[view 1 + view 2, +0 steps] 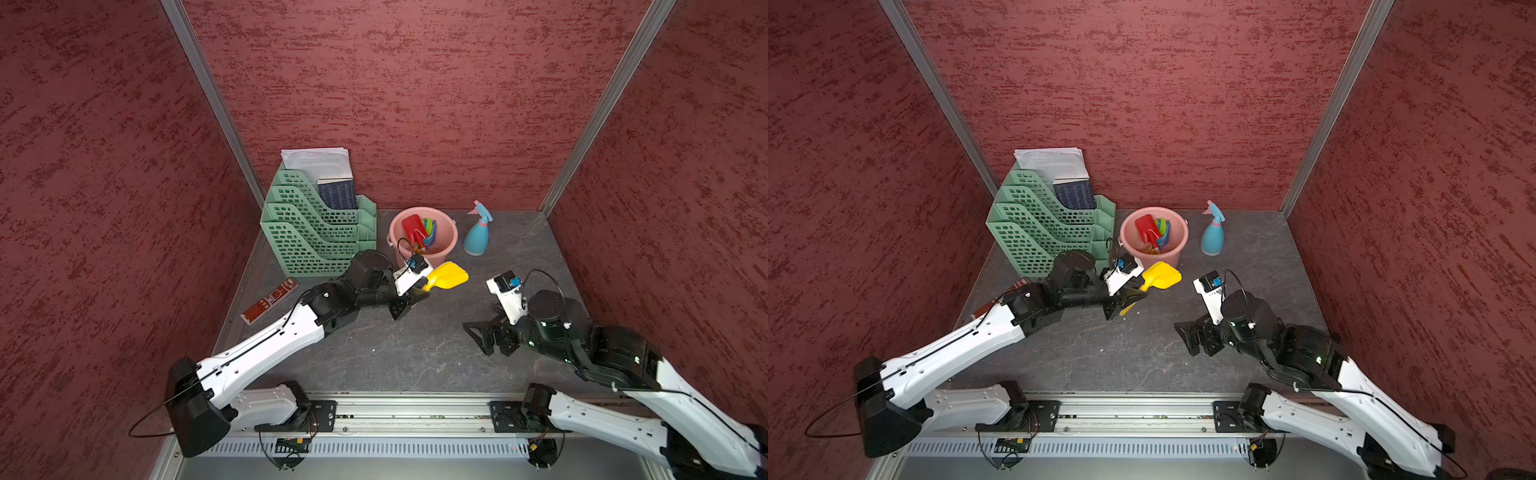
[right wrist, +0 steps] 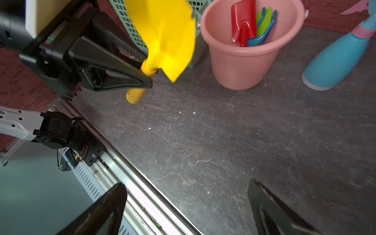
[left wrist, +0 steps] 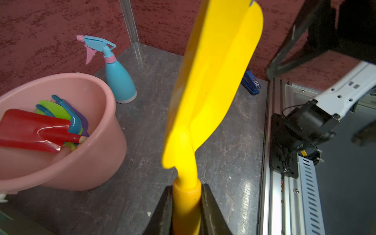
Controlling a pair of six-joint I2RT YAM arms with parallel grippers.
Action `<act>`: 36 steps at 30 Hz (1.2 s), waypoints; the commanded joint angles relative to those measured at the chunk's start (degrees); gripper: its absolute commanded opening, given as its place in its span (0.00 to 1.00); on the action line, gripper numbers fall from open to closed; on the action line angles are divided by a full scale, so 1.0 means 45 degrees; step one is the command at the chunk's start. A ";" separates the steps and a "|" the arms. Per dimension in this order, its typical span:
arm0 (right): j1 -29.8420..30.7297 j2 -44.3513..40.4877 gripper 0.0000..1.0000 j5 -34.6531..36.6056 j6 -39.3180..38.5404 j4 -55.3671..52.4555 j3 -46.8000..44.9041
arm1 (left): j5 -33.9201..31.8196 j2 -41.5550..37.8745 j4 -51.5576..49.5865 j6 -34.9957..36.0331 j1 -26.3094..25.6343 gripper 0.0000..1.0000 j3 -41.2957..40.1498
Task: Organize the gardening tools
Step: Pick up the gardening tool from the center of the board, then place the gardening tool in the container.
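right gripper [image 1: 478,338]: near, jaws spread wide, empty | left gripper [image 3: 186,186]: clamped on yellow scoop [image 1: 449,275] handle | yellow scoop: clear of table [image 2: 223,142], long axis running far-right | pink bucket [image 2: 240,67]: just beyond blade, left arm nearer

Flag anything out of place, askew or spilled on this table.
Nothing is spilled or tipped. Two strays stand out: a red-brown packet lies flat beside the green rack, and a blue stapler sits near the wall; neither is a gardening tool. Small white specks dot the tabletop.
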 commanded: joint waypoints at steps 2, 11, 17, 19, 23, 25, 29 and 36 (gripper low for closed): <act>-0.0042 -0.0204 0.98 0.0415 0.0451 0.2069 -0.0726 | -0.0203 0.1011 0.3362 -0.0942 0.0728 0.00 0.0530; -0.0044 -0.0478 0.98 0.0572 0.0495 0.3754 -0.1996 | -0.0294 0.3733 0.6374 -0.1814 0.1950 0.00 0.2201; -0.0068 -0.0586 0.98 0.0799 0.0322 0.4801 -0.2770 | -0.0599 0.5128 0.8549 -0.2171 0.2522 0.00 0.2474; -0.0083 -0.0555 0.98 0.0868 0.0210 0.5161 -0.3019 | -0.0687 0.5663 0.9332 -0.2327 0.2699 0.00 0.2530; -0.0233 -0.0272 0.98 0.0831 0.0058 0.5727 -0.3316 | -0.0640 0.6780 1.0554 -0.2497 0.2999 0.00 0.2780; -0.0336 -0.0076 0.98 0.0784 0.0023 0.6118 -0.3495 | -0.0645 0.7332 1.1109 -0.2538 0.3101 0.00 0.2944; -0.0469 0.0211 0.98 0.0689 -0.0004 0.7146 -0.3989 | -0.0778 0.8377 1.1907 -0.2678 0.3309 0.00 0.3323; -0.0605 0.0529 0.98 0.0416 -0.0032 0.8383 -0.4477 | -0.0827 0.9725 1.3832 -0.3468 0.3630 0.00 0.3161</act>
